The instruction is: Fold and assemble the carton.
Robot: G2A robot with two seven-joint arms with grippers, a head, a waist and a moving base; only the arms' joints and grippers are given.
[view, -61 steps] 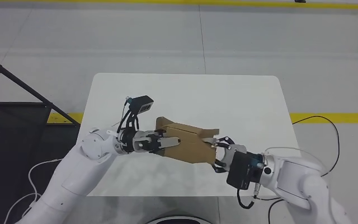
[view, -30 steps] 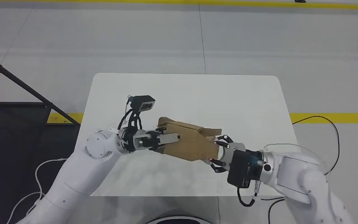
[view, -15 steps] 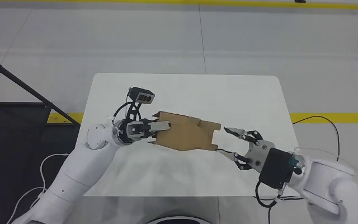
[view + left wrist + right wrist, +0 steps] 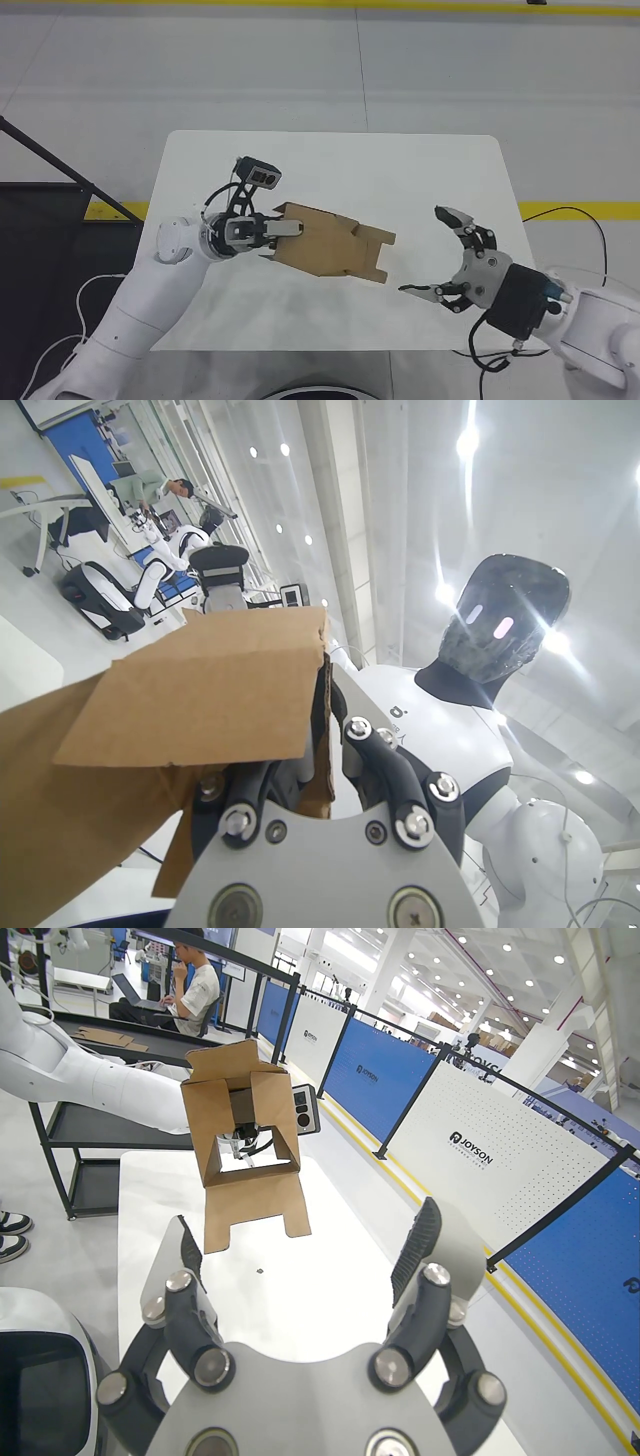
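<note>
A brown cardboard carton (image 4: 325, 247) hangs above the middle of the white table (image 4: 430, 170), partly opened into a sleeve with loose flaps at both ends. My left gripper (image 4: 283, 229) is shut on the carton's left end; in the left wrist view the carton (image 4: 190, 700) has its wall between the fingers (image 4: 385, 760). My right gripper (image 4: 432, 252) stands wide open to the right of the carton, apart from it. In the right wrist view the carton (image 4: 240, 1143) shows its open end and a lower flap beyond the spread fingertips (image 4: 425, 1248).
The table's front edge (image 4: 330, 350) lies just below both arms. A black shelf trolley (image 4: 75, 1138) stands off the table's far left corner in the right wrist view. Bare table top extends behind the carton and to its right.
My right gripper let go of the carton's right end, opened wide and drew back to the right. My left gripper lifted and turned the carton slightly, keeping its hold.
</note>
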